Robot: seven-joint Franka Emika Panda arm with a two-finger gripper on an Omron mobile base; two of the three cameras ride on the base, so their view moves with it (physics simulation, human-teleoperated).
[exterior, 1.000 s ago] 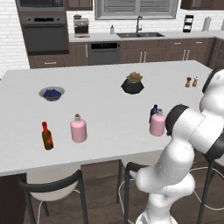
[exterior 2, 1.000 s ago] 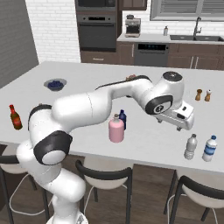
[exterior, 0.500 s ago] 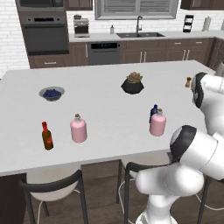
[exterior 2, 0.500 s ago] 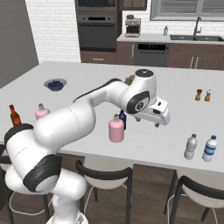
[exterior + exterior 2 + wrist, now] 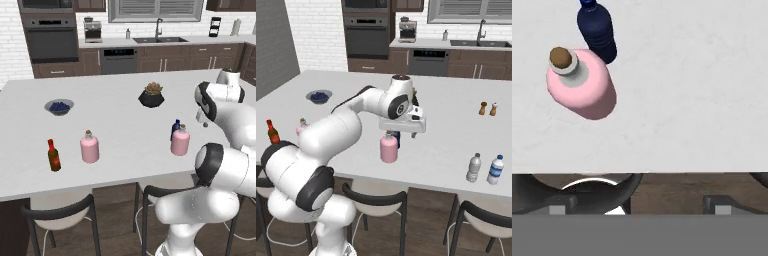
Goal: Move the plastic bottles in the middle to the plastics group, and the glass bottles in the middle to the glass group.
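- The middle pink flask (image 5: pixel 180 141) stands upright near the table's near edge, cork on top; the hand view shows it from above (image 5: pixel 581 85).
- The dark blue bottle (image 5: pixel 175 128) stands just behind it, touching or nearly so; I cannot tell which. It also shows in the hand view (image 5: pixel 597 31).
- The hand (image 5: pixel 404 131) hangs above these two bottles, in the air and gripping nothing. Its two fingertips (image 5: pixel 559 207) sit far apart at the bottom of the hand view, so the hand is spread.
- Toward the table's left end stand the second pink flask (image 5: pixel 89 147) and, just beside it, the red-brown sauce bottle (image 5: pixel 53 155), both upright near the near edge.
- Near the right end of the near edge stand two clear bottles side by side: one with a dark grey cap (image 5: pixel 473 167) and one with a blue label (image 5: pixel 496 169).
- Farther back on the table (image 5: pixel 115 105) sit a bowl of blueberries (image 5: pixel 59 106), a dark potted plant (image 5: pixel 151 95), and two small shakers (image 5: pixel 488 108).
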